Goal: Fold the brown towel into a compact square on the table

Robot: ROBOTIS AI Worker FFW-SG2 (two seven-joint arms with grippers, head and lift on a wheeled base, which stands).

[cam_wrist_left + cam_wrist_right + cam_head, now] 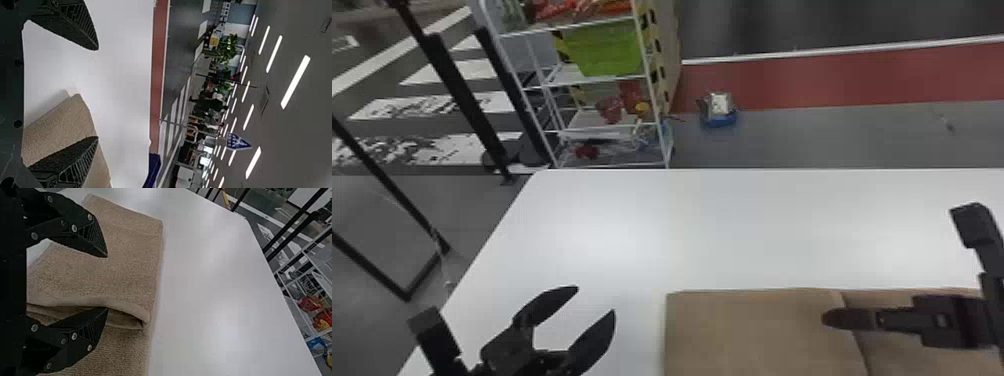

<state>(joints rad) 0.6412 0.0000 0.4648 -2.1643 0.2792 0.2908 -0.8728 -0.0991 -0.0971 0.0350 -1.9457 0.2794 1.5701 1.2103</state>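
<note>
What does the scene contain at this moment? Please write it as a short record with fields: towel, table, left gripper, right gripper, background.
towel: brown towel, partly folded, a small gap under the upper layer's edge
table: white table, under the towel
left gripper: left gripper, left of the towel, jaws open
right gripper: right gripper, at the towel near that edge, jaws open; contact cannot be told
background: white rack beyond the table, with a green bin

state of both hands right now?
Left hand: open, empty, beside the towel.
Right hand: open, fingers apart at the towel's fold, nothing clamped.
</note>
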